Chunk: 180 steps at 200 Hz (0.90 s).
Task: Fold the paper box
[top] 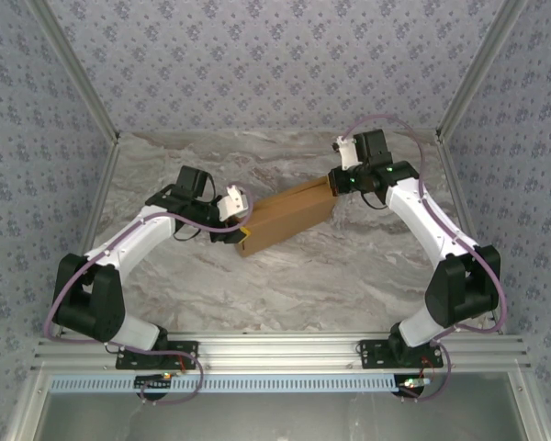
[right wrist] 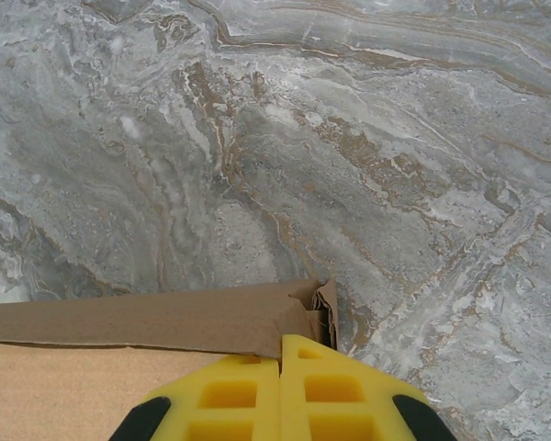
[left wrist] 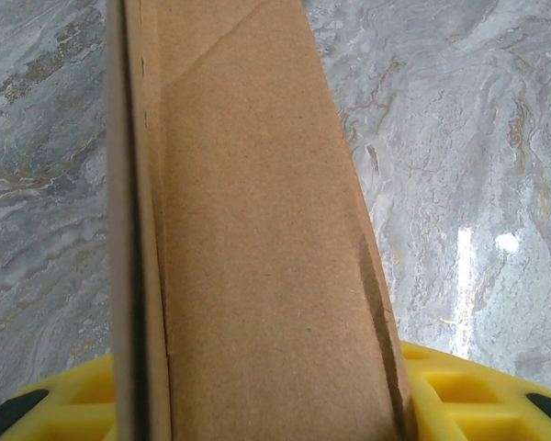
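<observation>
Slanted paper box over marble table

Paper box: plain brown cardboard. Table: grey-white marble pattern, brown veining. Walls: blue-grey, small repeating floral print. Arms: white shells, black joints. Right gripper: yellow fingers, black at the base

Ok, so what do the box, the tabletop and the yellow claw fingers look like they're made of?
The paper box: plain brown cardboard, matte, fibrous, with creased folds. The table: grey-tan veined marble look, glossy by its glare; stone or laminate, unclear. The right claw fingers: yellow, smooth matte, with recessed cells; likely plastic.
</observation>
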Each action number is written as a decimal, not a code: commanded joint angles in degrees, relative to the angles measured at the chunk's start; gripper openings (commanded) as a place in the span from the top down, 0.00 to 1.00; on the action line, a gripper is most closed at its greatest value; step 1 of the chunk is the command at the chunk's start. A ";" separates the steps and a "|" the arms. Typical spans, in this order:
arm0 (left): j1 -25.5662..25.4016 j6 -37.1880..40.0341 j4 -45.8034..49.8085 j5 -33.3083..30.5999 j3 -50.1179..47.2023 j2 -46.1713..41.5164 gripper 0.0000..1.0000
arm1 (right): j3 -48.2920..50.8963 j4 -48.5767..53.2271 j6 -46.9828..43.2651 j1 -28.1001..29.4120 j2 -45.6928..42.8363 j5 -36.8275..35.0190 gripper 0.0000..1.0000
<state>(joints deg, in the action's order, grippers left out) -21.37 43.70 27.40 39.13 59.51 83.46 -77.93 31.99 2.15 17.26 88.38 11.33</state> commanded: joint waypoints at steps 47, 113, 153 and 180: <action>1.35 0.04 -1.43 -1.54 1.58 -0.23 0.74 | 3.14 2.84 -6.44 -1.77 0.11 -8.91 0.93; 1.85 0.14 -1.47 -1.49 1.49 0.10 0.74 | 2.43 2.99 -9.60 -2.47 1.93 -10.34 0.91; 2.03 0.01 -1.56 -1.21 1.65 0.14 0.74 | 1.65 3.73 -11.32 -2.21 2.14 -13.30 0.91; 2.12 0.01 -1.47 -1.26 1.70 0.21 0.74 | 0.76 4.59 -12.03 -2.39 2.64 -13.34 0.89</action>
<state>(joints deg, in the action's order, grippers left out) -21.32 43.86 25.91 39.18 59.53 83.79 -76.88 29.89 -8.29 17.23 88.42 7.84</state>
